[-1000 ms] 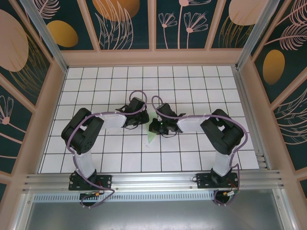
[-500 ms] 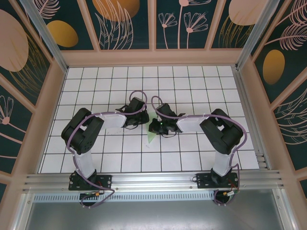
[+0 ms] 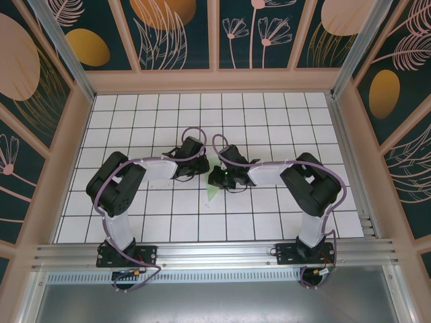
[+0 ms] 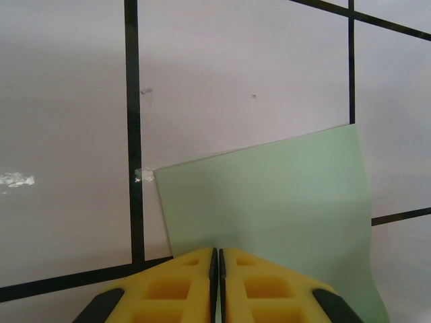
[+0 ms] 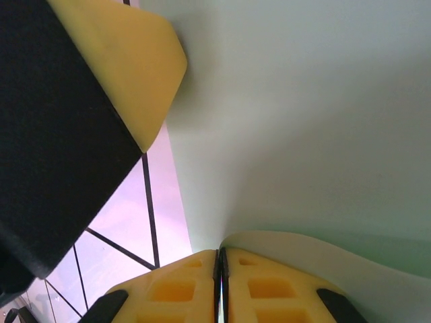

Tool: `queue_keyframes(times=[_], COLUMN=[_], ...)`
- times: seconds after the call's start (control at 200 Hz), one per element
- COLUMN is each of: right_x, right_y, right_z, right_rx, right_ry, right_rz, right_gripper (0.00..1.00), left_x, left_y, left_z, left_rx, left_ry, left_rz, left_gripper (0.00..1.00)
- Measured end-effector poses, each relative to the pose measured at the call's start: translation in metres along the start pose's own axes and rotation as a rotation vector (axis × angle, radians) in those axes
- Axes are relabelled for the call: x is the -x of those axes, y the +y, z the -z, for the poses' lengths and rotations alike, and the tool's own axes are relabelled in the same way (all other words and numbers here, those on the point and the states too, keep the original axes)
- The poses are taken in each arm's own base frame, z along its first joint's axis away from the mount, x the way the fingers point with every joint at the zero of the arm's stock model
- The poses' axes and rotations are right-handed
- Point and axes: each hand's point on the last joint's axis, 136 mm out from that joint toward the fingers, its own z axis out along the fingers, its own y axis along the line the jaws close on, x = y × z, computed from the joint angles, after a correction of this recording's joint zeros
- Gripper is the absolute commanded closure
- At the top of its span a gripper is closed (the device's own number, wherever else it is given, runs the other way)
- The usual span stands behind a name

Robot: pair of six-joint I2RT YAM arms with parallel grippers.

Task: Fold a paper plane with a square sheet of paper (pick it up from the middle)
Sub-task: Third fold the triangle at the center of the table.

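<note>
The pale mint-green square sheet of paper reaches from my left gripper out over the white grid table, its right side curving down. That gripper's yellow fingers are nearly shut just over the sheet. My right gripper is nearly shut at an edge of the sheet, which curls up at its fingertips. The left gripper's yellow finger sits at the sheet's side in the right wrist view. From above, both grippers meet at the table's middle, and a green corner of the sheet shows below them. No paper plane shape is seen.
The white tiled table has black grid lines and is boxed in by peach-framed patterned walls. An aluminium rail runs along the near edge with both arm bases on it.
</note>
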Motion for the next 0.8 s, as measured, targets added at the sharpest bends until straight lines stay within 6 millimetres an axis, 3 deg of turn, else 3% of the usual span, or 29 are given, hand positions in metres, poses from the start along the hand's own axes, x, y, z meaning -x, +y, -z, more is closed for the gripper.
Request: queue_keyframes(times=[0.38, 0.63, 0.801], right_x=[0.001, 0.002, 0.002], right_y=[0.0, 0.005, 0.009], right_z=[-0.001, -0.001, -0.001], right_rx=[0.004, 0.026, 0.04], right_ry=[-0.002, -0.005, -0.004], right_rz=[0.002, 0.004, 0.009], right_gripper=[0.8, 0.67, 0.64], left_x=[0.002, 0.038, 0.045], left_y=[-0.002, -0.008, 0.007], left_z=[0.007, 0.051, 0.067], left_rx=[-0.002, -0.054, -0.043], left_ry=[-0.005, -0.124, -0.161], left_rz=[0.006, 0.057, 0.096], left_gripper=[0.79, 0.75, 0.74])
